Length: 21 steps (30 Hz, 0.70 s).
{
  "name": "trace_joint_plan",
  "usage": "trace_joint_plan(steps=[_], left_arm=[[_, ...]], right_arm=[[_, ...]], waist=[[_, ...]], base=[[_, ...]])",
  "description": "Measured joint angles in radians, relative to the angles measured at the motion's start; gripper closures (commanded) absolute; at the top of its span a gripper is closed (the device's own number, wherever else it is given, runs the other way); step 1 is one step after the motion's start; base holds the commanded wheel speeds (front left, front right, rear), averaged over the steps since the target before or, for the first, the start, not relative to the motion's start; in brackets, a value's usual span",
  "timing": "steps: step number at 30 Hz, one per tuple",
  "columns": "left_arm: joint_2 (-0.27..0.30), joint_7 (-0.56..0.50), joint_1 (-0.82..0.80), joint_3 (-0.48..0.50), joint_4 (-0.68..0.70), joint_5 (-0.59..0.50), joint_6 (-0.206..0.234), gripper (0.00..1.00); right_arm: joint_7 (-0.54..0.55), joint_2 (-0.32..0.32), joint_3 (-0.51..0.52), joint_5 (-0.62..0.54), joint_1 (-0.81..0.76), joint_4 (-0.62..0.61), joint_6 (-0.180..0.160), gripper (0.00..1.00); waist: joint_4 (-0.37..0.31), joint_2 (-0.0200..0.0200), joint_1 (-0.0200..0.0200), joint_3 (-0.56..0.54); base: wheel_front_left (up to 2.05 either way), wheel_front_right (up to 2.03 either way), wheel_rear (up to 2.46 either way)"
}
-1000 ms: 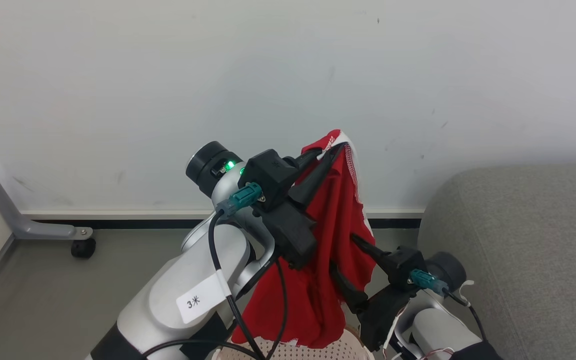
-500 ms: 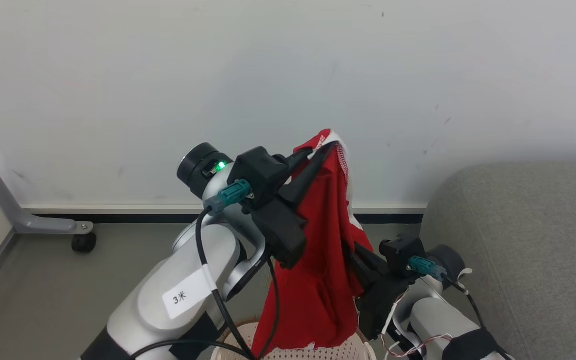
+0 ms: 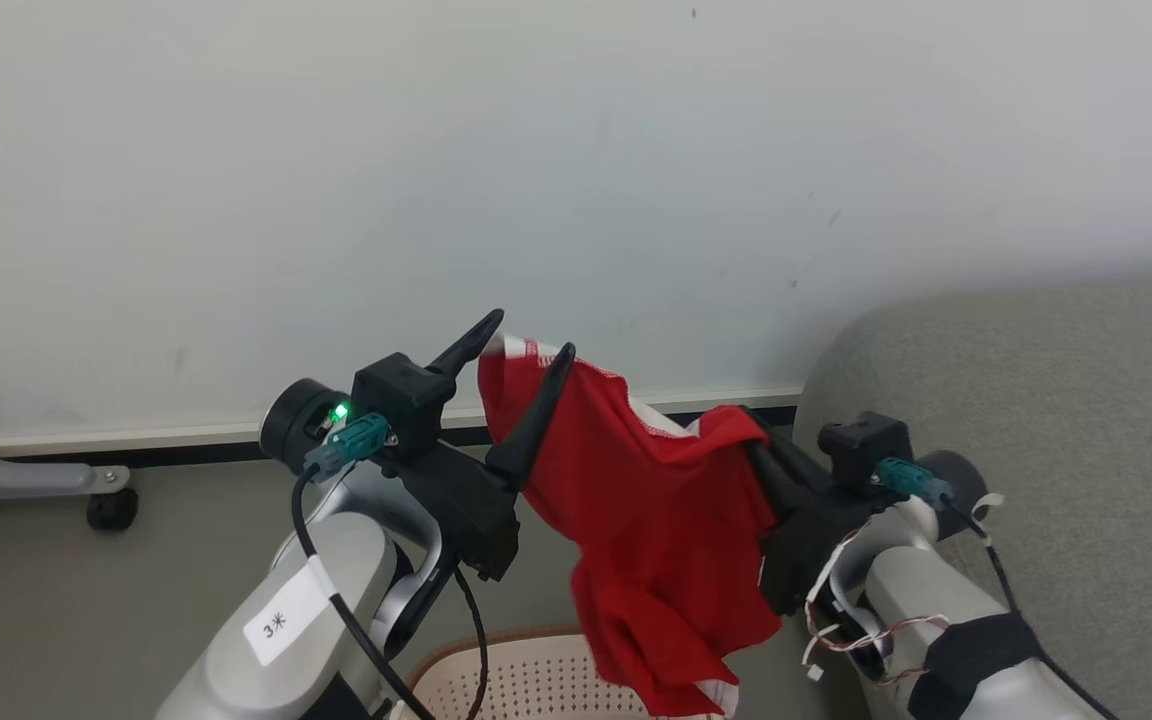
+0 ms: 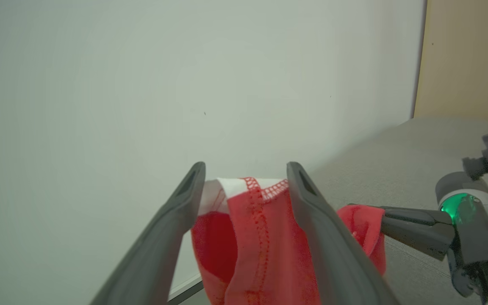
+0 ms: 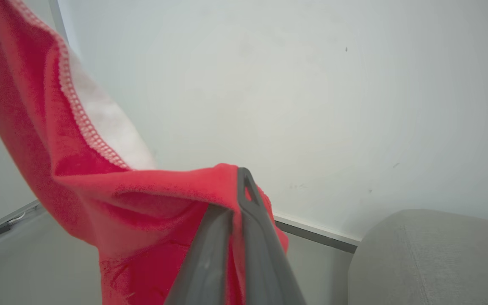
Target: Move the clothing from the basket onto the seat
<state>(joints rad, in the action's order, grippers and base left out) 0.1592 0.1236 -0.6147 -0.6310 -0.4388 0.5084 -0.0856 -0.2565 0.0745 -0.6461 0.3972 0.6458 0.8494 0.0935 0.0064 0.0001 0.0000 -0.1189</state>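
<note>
Two grippers are up in the air in front of the white wall (image 3: 536,150), with one red garment (image 3: 656,500) strung between them. On the left, the left gripper (image 3: 528,337) has its fingers spread wide, pointing up and toward the wall; the garment's white-trimmed edge stands loose in the gap and passes behind the finger nearer the other arm. To the right and a little lower, the right gripper (image 5: 239,188) has its fingers pressed together, pinching a bunched fold of the same cloth. From that upper edge the fabric runs left to right between the arms, sagging in the middle. The bulk hangs straight down, long axis vertical, its white-striped hem pointing at the basket (image 3: 496,637) below. The grey seat (image 3: 1036,420) is off to the right, apart from the cloth.
</note>
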Motion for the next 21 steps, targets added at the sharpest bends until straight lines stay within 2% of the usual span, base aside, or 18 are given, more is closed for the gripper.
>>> trace_joint_plan(steps=[9, 21], left_arm=[[0.012, 0.036, 0.077, 0.019, -0.008, 0.031, 0.017, 0.00], [0.005, 0.073, 0.214, 0.004, 0.015, 0.046, 0.024, 0.00]], right_arm=[[0.000, 0.095, 0.063, 0.000, 0.005, -0.033, -0.028, 1.00], [0.000, 0.197, 0.079, -0.032, -0.053, -0.150, -0.051, 1.00]], waist=[[-0.068, 0.0000, 0.0000, 0.002], [-0.177, 0.0000, 0.0000, 0.001]], base=[[0.00, 0.00, 0.00], [0.00, 0.00, 0.00]])
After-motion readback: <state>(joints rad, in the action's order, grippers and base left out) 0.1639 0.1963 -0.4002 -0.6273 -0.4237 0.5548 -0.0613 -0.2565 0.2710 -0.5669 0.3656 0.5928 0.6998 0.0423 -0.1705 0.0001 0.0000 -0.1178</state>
